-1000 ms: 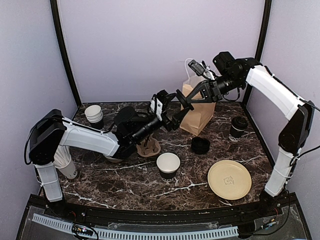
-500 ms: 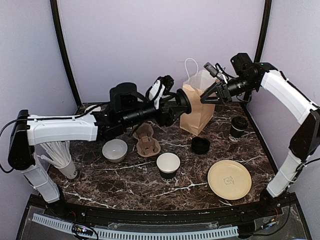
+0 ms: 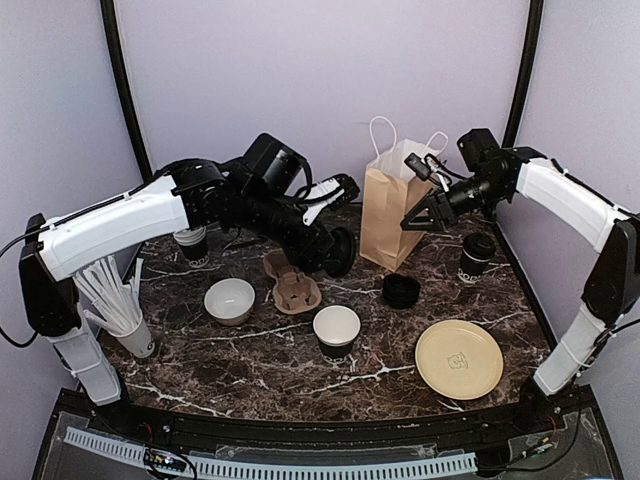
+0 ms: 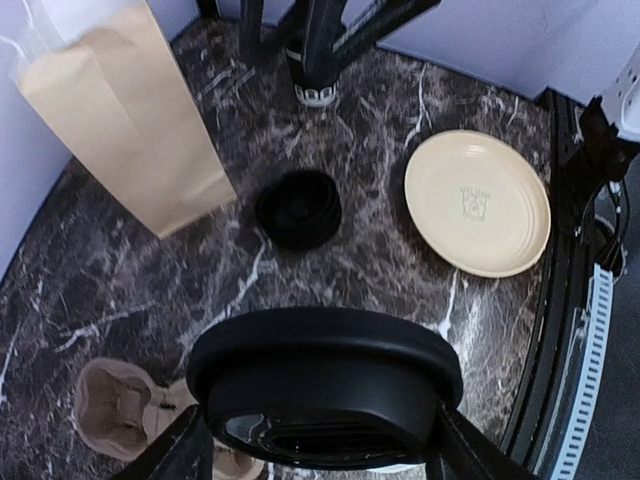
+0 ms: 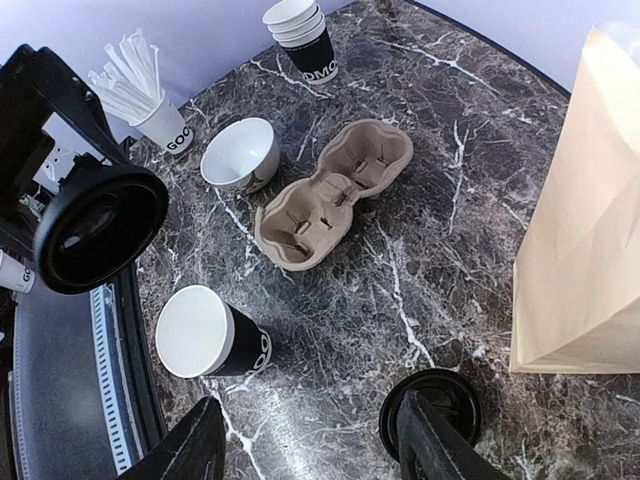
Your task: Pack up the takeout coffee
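Dark marbled worktop, brown paper bag upright at the back.
At the bag's left the left hand clamps a loose black lid above the worktop; at its right the right hand hangs open and empty; a lidded cup stands further right.

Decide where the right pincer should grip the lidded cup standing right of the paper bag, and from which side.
Take the lidded cup, probably across its paper wall below the lid, coming level from the near side. It stands upright and round; the paper bag stands to its far left, and the plate nearer lies flat. The right pincer is open.
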Motion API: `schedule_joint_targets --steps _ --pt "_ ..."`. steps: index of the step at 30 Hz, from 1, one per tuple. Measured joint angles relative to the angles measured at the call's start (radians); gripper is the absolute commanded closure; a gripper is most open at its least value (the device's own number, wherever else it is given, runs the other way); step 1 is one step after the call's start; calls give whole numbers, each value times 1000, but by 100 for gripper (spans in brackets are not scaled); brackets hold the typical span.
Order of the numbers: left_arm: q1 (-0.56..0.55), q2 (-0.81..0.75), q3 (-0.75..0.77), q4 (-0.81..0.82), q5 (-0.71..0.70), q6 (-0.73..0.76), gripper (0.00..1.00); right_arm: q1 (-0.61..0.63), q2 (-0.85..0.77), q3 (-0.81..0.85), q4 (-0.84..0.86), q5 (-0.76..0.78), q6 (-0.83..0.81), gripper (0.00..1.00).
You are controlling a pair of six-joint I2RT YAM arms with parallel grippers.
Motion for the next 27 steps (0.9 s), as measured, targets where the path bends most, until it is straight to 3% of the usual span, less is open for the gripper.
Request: schedule_joint_targets --steps 10,27 --pt "-6 156 111 -317 -2 1 39 29 1 -84 -5 3 -5 41" --pt "-63 286 249 -469 -11 24 39 29 21 -108 2 2 -8 41"
